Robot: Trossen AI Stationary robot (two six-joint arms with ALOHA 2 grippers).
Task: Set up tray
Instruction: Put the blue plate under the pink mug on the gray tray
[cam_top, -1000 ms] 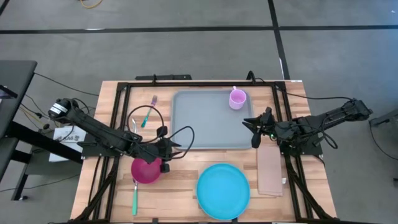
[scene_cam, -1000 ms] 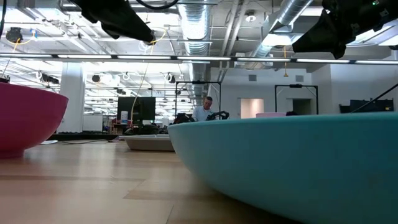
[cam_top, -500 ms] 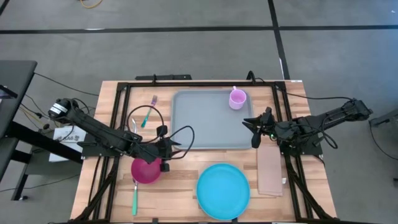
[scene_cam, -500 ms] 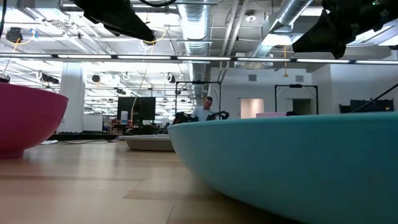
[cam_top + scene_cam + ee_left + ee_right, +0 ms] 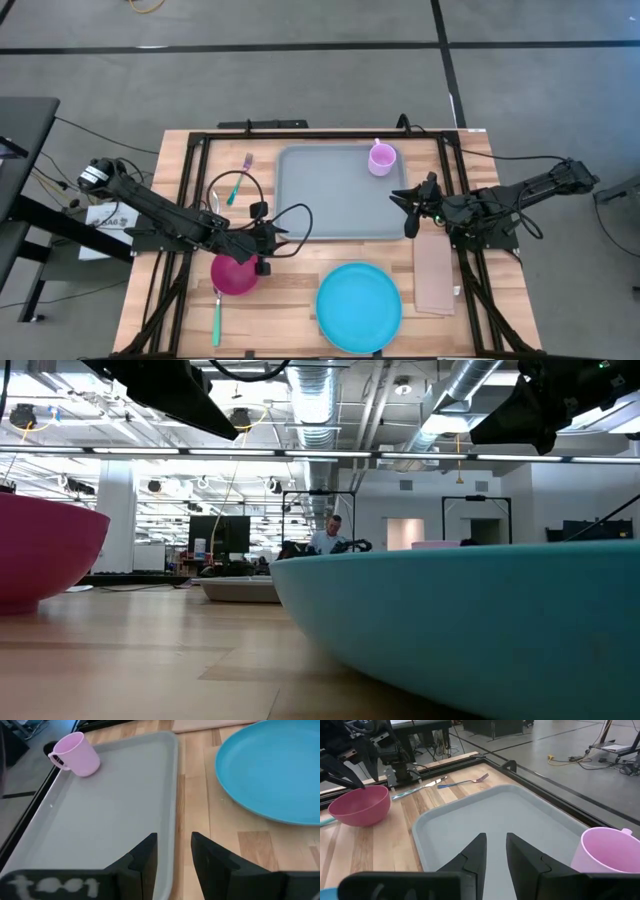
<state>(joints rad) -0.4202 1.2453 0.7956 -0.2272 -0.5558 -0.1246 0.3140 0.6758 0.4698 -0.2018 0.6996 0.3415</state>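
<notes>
The pale grey tray [image 5: 330,200] [image 5: 100,820] [image 5: 510,820] lies flat on the wooden table. A pink cup [image 5: 381,158] [image 5: 75,755] [image 5: 605,850] stands on its base in the tray's far right corner. My left gripper [image 5: 285,240] [image 5: 174,855] hovers open above the tray's near left corner, with the rim showing between its fingers. My right gripper [image 5: 403,207] [image 5: 496,850] hangs over the tray's right edge, its fingers a little apart with nothing between them. In the low view both arms show high above the table.
A blue plate [image 5: 359,307] [image 5: 270,770] [image 5: 470,630] lies near the front edge, a pink bowl [image 5: 234,275] [image 5: 360,805] [image 5: 45,550] to its left, and a tan napkin [image 5: 434,273] to its right. A green-handled fork [image 5: 238,183] lies left of the tray and another utensil [image 5: 216,318] beside the bowl. A person sits in the room behind the table.
My left gripper has turned a little at the wrist while staying in place. Nothing on the table has moved.
</notes>
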